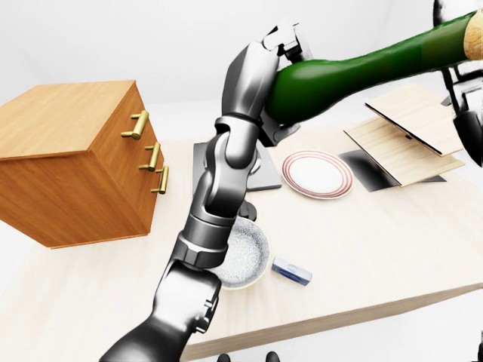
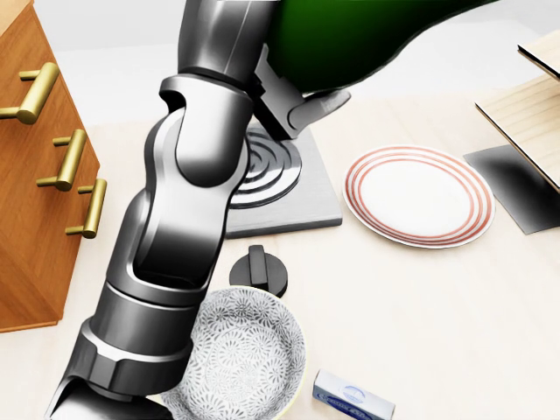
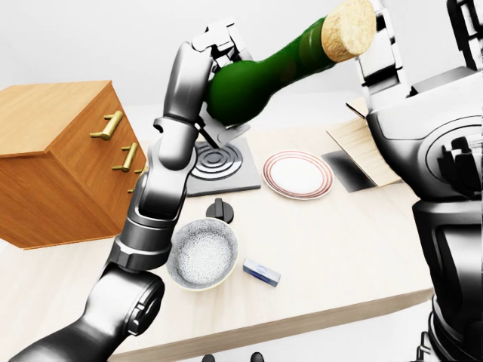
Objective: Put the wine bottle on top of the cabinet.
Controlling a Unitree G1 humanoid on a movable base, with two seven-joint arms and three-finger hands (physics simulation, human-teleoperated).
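On the far left of the left-eye view sits the cabinet [image 1: 72, 162], its flat top bare as far as I can see and its brass handles [image 1: 151, 157] facing the bench [image 1: 362, 256]. My left robot hand [image 1: 281, 53] is up high, clenched round the fat end of the bottle [image 1: 355, 72], which lies nearly level in the air, cork [image 3: 349, 29] pointing right (well above the hob plate [image 3: 219, 167] and striped plate [image 1: 317, 174]). The right robot hand [image 3: 375, 53] is clear of the neck in the right-eye view, drawing away to the right.

The step in hand, as I judge it, is the carry across to the cabinet. To do it well I would:

- bring the bottle upright before travelling, so the base leads;
- swing left, holding it higher than the cabinet's top edge;
- set it down well in from the edges, not near the handle side;
- let go only once the base sits flat.

The bowl [image 2: 245, 359] and small box [image 2: 353, 398] below lie clear of that path.
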